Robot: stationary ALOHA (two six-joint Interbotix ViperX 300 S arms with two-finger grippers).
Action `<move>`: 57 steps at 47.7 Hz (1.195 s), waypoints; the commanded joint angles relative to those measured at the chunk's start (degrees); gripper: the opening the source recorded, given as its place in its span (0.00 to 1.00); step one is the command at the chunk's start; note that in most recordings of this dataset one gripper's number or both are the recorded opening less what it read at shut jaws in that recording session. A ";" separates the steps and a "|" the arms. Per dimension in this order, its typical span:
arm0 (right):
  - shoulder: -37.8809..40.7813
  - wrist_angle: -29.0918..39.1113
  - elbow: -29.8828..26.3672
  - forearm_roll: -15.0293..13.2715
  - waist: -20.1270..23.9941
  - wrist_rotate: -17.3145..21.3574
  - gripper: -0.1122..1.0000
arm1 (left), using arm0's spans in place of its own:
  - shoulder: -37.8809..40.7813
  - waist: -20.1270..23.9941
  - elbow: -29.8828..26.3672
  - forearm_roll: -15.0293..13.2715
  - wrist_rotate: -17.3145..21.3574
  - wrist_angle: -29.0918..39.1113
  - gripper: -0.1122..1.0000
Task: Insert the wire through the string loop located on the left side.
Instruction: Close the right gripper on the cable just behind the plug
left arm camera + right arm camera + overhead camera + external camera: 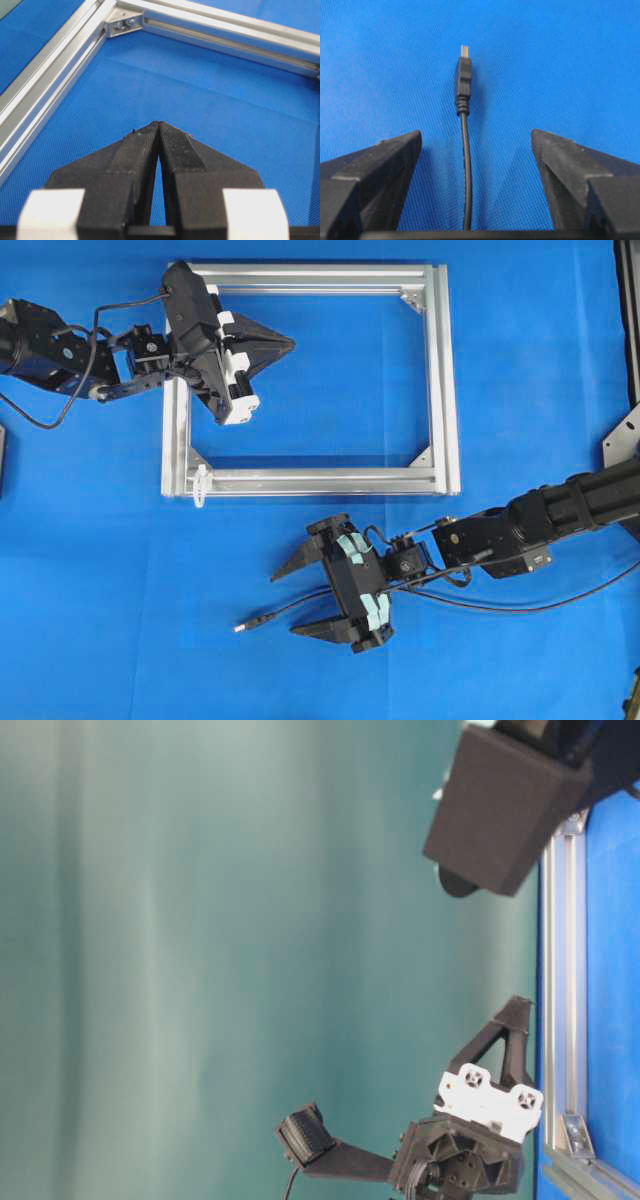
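Straddling the long, thin black wire (465, 165) with its small black plug and silvery tip, the right gripper (309, 598) is held low over the blue cloth-covered table (520, 390), its two black fingers (380, 170) spread wide and nothing gripped between them. The wire is seen lying flat on the cloth, the plug pointing away from the right wrist camera and, in the overhead view, toward the left. Farther off, the rectangular silver aluminium frame (445, 380) is laid flat, and the tiny whitish string loop (201, 483) is fastened at its lower left corner, well apart from the plug. Beyond that, the left gripper (159, 129) is poised inside the frame near the upper left corner, its fingers pressed together on nothing. The loop's opening is too small to be made out.
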 commanded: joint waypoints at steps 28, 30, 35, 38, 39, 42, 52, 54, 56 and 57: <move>-0.97 -0.53 -0.97 -0.09 0.18 -0.18 0.10 | -1.93 0.09 -0.44 0.09 -0.09 -0.26 0.10; -1.14 -0.62 -0.97 -0.18 0.18 -0.18 0.10 | -1.93 0.09 -0.44 0.09 -0.09 -0.26 0.10; -1.76 -0.44 -0.88 -0.18 0.18 -0.18 0.10 | -1.93 0.09 -0.44 0.09 -0.09 -0.26 0.10; -2.72 -0.18 -0.53 -0.18 0.18 -0.09 0.10 | -1.93 0.09 -0.44 0.09 -0.09 -0.26 0.10; -3.08 0.00 -0.44 -0.09 0.26 -0.09 0.10 | -1.93 0.09 -0.44 0.09 -0.09 -0.26 0.10; -4.31 0.88 -0.18 -0.18 0.18 -0.09 0.10 | -1.93 0.09 -0.44 0.09 -0.09 -0.26 0.10; -9.76 7.29 -0.09 -0.09 0.26 -0.35 0.10 | -1.93 0.09 -0.44 0.09 -0.09 -0.26 0.10; -11.43 9.05 -0.09 -0.18 0.18 -0.35 0.10 | -2.02 0.09 -0.35 0.09 -0.09 -0.26 0.10; -12.74 10.28 -0.09 -0.18 0.18 -0.35 0.10 | -2.02 0.09 -0.44 0.09 -0.09 -0.26 0.10; -13.36 10.90 0.00 -0.18 0.18 -0.35 0.10 | -2.02 0.09 -0.44 0.09 -0.09 -0.26 0.10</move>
